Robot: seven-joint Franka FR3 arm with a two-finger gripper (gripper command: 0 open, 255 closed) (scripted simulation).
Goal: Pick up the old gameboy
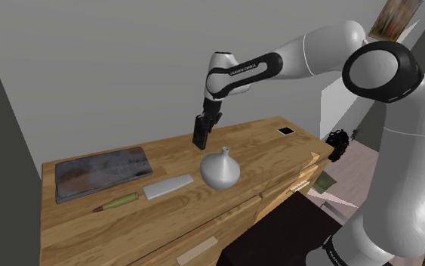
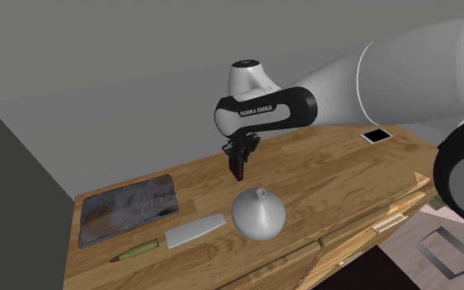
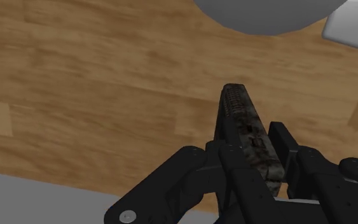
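The old gameboy (image 3: 242, 121), a dark mottled slab, hangs clear of the wooden table (image 1: 271, 155), just beyond the grey vase (image 1: 220, 171). It looks rigid, light and rather slick, so a grip across its flat faces suits it. The gripper (image 3: 250, 149) has its fingers clamped on one end, with the arm reaching left and the hand pointing down.

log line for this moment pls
fingers: shut on gameboy | gameboy: dark, held above wooden table | nearby: grey vase

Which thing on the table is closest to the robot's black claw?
The round grey vase, standing close by the gripper holding the dark gameboy. The flat white block, the grey slab and the small black square lie farther off.
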